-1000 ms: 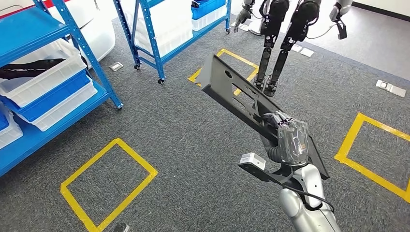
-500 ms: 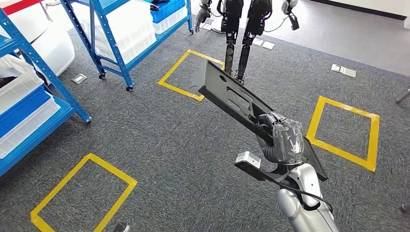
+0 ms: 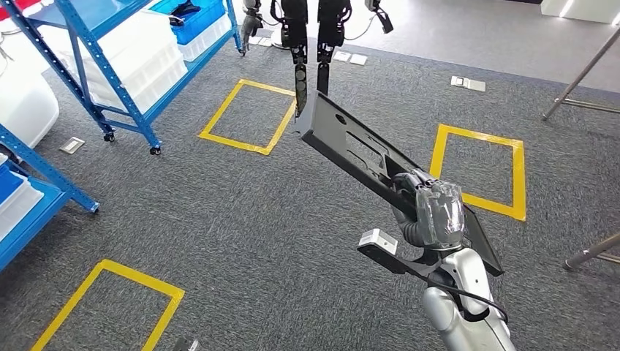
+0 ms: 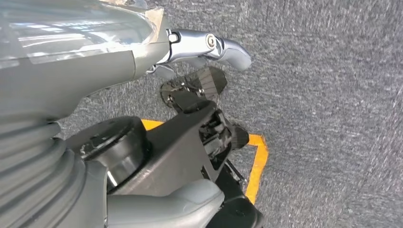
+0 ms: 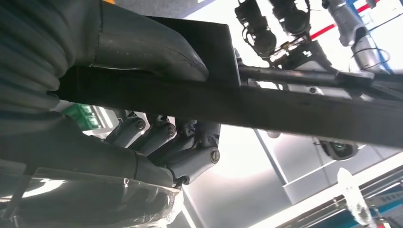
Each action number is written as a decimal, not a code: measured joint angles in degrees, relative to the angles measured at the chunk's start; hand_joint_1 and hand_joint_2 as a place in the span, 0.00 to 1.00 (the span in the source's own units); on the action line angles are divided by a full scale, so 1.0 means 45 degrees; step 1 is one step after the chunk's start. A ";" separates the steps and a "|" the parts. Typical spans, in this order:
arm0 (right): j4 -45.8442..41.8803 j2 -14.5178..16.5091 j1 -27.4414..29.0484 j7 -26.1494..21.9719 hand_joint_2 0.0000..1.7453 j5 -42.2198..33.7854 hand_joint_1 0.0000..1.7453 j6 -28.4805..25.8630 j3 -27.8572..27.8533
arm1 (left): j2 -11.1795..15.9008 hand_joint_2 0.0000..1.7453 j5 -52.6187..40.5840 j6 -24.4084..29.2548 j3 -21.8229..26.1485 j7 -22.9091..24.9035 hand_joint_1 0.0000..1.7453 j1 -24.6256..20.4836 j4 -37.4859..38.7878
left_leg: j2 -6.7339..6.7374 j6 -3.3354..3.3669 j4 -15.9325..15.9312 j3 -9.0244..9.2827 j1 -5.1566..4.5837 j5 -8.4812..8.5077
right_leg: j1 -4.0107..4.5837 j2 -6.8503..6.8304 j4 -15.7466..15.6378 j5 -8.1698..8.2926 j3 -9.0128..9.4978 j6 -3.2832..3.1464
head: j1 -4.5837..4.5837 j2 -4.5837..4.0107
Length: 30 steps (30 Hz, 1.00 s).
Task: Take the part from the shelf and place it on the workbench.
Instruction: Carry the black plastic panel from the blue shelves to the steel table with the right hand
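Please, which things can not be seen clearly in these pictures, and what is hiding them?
- Workbench: head view, its top is cut off by the right edge.
- Left hand: left wrist view, whether its fingers are open or curled is unclear.
- Long black part: head view, its middle is hidden behind the right hand gripping it.
- Other robot: head view, its upper body is cut off by the top edge.
- Blue shelf: head view, bin contents too small to tell.

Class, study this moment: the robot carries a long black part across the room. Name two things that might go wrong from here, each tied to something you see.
1. The right hand grips the long black part near its middle, so the far end may sag or twist loose.
2. That far end points toward another robot's legs and could strike them if the robot walks on.
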 joint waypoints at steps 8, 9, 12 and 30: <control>-0.0062 0.0080 -0.0009 -0.0136 1.00 0.0090 1.00 0.0193 -0.0004 | -0.0014 1.00 -0.0036 0.0004 0.0051 -0.0002 0.00 0.0003 -0.0004 | -0.1667 0.0073 0.3748 -0.1848 0.0121 -0.1625 | 0.0204 0.1325 -0.0014 0.0110 -0.0033 -0.0485 | -0.0102 0.0000; -0.0063 0.0084 -0.0015 -0.0177 1.00 0.0092 1.00 0.0211 -0.0004 | -0.0016 1.00 -0.0040 0.0015 0.0055 -0.0002 0.00 0.0002 -0.0004 | -0.1760 0.0175 0.3048 -0.1567 0.0099 -0.1140 | 0.0237 0.1512 -0.0014 0.0124 -0.0022 -0.0501 | -0.0103 0.0000; -0.0063 0.0113 -0.0051 -0.0250 1.00 0.0092 1.00 0.0217 -0.0004 | 0.0022 1.00 -0.0050 0.0053 0.0066 -0.0002 0.00 -0.0018 0.0000 | -0.2459 0.0455 0.0694 -0.0521 0.0041 -0.0085 | 0.0284 0.1944 -0.0004 0.0174 -0.0042 -0.0483 | -0.0093 0.0000; -0.0059 0.0095 -0.0262 -0.0325 1.00 0.0052 1.00 0.0206 -0.0022 | -0.0019 1.00 -0.0066 0.0084 0.0092 0.0008 0.00 -0.0136 -0.0014 | 0.0012 0.0132 0.0118 -0.0151 -0.0125 -0.0013 | 0.0138 -0.0085 -0.0035 -0.0051 0.0070 -0.0002 | -0.0040 0.0000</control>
